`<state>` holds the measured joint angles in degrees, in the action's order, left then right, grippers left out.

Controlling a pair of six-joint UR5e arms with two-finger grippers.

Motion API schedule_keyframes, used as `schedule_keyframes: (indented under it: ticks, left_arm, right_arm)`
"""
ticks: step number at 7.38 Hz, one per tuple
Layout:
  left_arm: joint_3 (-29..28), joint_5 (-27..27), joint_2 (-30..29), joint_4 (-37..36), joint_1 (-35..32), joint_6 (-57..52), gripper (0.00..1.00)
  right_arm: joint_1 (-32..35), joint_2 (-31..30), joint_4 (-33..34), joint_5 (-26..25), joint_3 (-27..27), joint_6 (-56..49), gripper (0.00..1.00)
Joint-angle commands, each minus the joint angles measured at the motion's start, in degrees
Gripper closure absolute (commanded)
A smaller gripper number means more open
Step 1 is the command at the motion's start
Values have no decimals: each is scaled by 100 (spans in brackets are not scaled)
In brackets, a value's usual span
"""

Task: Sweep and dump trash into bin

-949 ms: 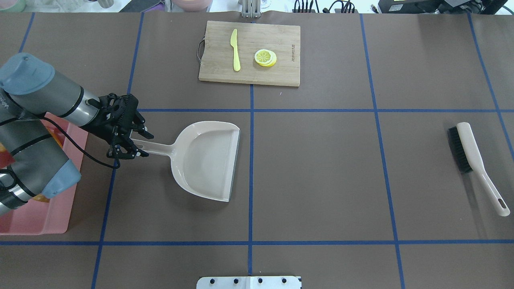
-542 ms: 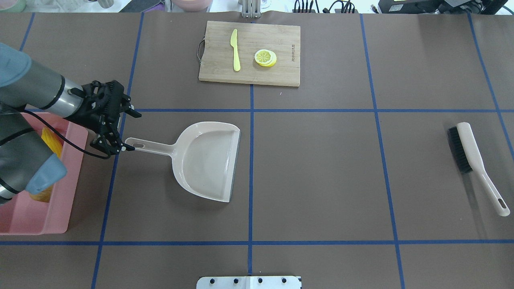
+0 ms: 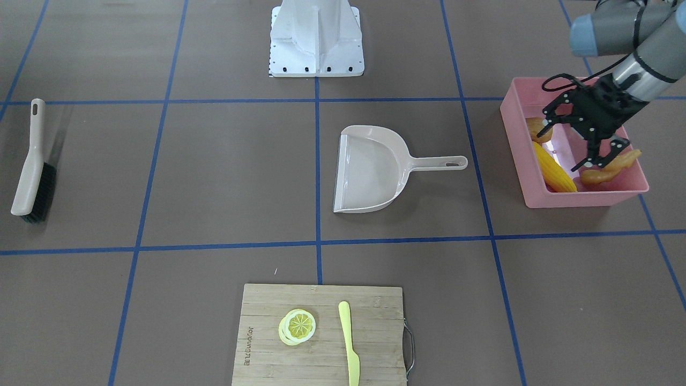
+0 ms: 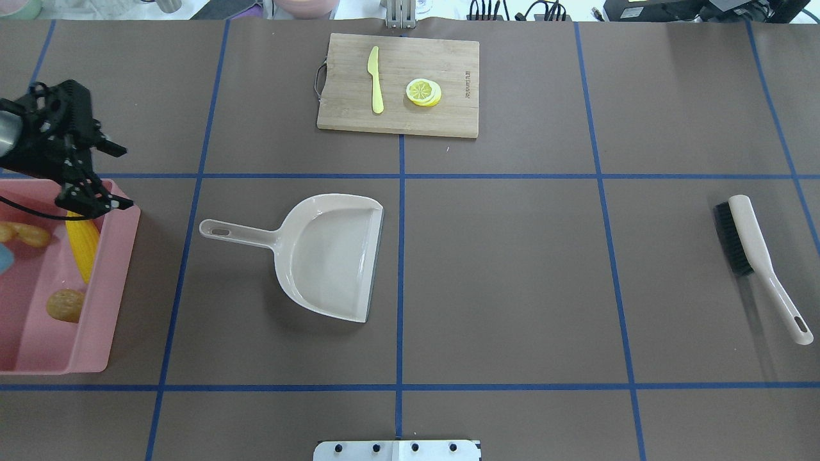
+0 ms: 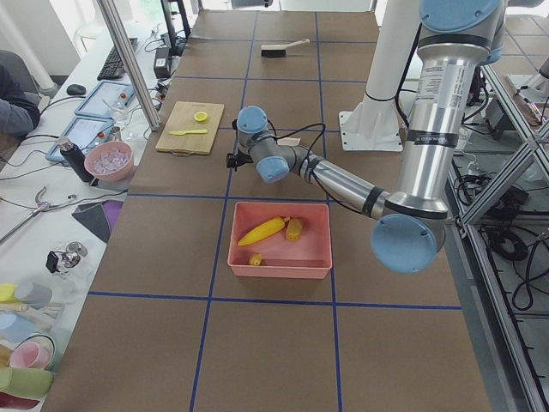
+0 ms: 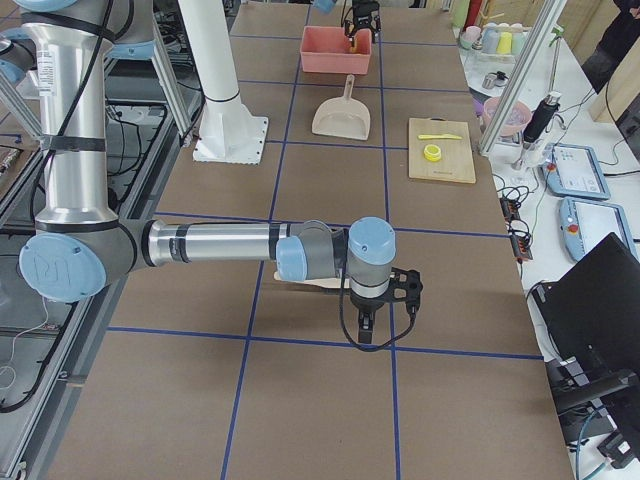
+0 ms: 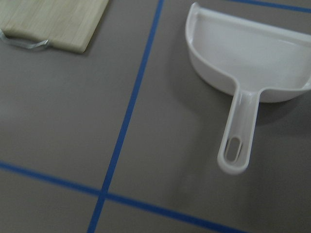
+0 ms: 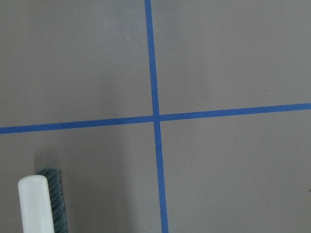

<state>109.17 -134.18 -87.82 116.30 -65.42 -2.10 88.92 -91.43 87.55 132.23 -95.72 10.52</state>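
The pink bin (image 4: pixel 122 256) stands at the table's left edge; it also shows in the front view (image 3: pixel 514 145). In it lie the yellow corn cob (image 4: pixel 83 246), the brown potato (image 4: pixel 64 305) and the tan ginger root (image 4: pixel 25 234). My left gripper (image 4: pixel 127 178) is open and empty, above the bin's far right corner; it also shows in the front view (image 3: pixel 563 146). The right gripper (image 6: pixel 385 300) shows only in the right side view, low over the table, and it is open.
The beige dustpan (image 4: pixel 327 256) lies empty right of the bin, handle pointing at it. A brush (image 4: pixel 743 237) lies at the far right. A wooden cutting board (image 4: pixel 448 64) at the back holds a yellow knife (image 4: pixel 375 80) and a lemon slice (image 4: pixel 423 91).
My left gripper has drawn off the dustpan handle, moving left and back to above the bin's corner. The arm still covers part of the bin. The dustpan stays put.
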Motion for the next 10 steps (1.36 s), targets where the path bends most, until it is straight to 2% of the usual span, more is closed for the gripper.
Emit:
schedule_keyframes:
  ticks: [1,3,4,5,6,9,10]
  left_arm:
    - [210,-363,1166,-370,-1250,1114,1]
    - [201,-328,1565,-1814,-2592,1063,1]
    - [36,-302,1714,-2213,-3008,1054,1]
    - [-505,-67,1733,-2191,-3325,1053,1]
    - [-667,188,1742,-2130,-3537,1053,1]
    - [-503,146,1681,-2181,-3750,1062,1]
    - [-641,207,1420,-2417,-3689,1132,1]
  right_arm:
    - [3,-77,69,4,-34,-6,0]
    - [3,-77,69,5,-25,-6,0]
    - [3,-68,69,5,-25,-6,0]
    - [3,-77,69,-4,-25,-6,0]
    - [3,-68,69,4,-25,-6,0]
    - [3,-68,69,-4,-17,-6,0]
    - [3,-68,69,-4,-8,-6,0]
